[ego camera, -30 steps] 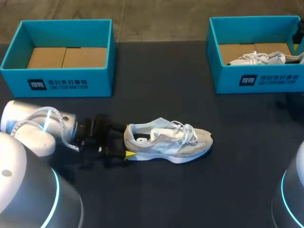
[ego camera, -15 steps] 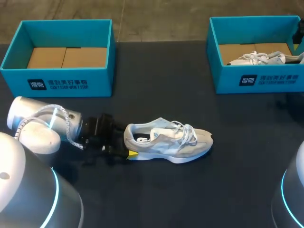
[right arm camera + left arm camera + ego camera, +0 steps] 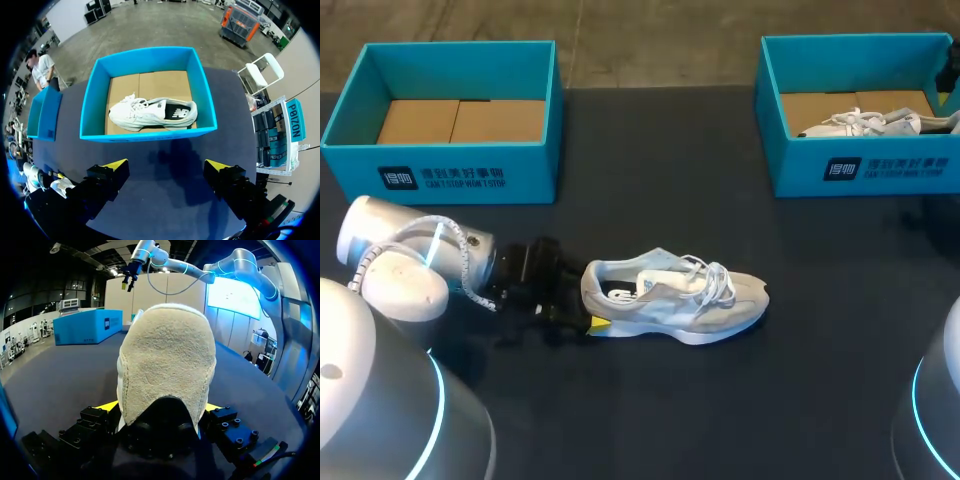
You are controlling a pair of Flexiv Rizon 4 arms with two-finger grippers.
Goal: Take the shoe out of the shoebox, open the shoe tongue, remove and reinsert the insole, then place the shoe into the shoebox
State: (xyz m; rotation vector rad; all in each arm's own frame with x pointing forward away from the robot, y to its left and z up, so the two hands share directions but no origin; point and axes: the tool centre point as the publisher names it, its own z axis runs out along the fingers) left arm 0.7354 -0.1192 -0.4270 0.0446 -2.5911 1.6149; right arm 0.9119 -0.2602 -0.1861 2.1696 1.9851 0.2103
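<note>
The dark desk [image 3: 650, 400] is carrying the shoe [image 3: 670, 295], which is lying on its sole between the two boxes, well apart from the empty left shoebox [image 3: 440, 175]. The left pincer [image 3: 160, 407] is pinching the heel [image 3: 165, 355] from both sides. The right pincer [image 3: 167, 167] is hanging spread, with nothing between its fingers, above the right shoebox [image 3: 150, 136], where a second shoe [image 3: 150, 112] is resting. The take-out step seems done, and opening the tongue [image 3: 665, 283] seems to be in hand. The next move probably calls for the right pincer to be reaching the tongue while the left one is steadying the heel.
</note>
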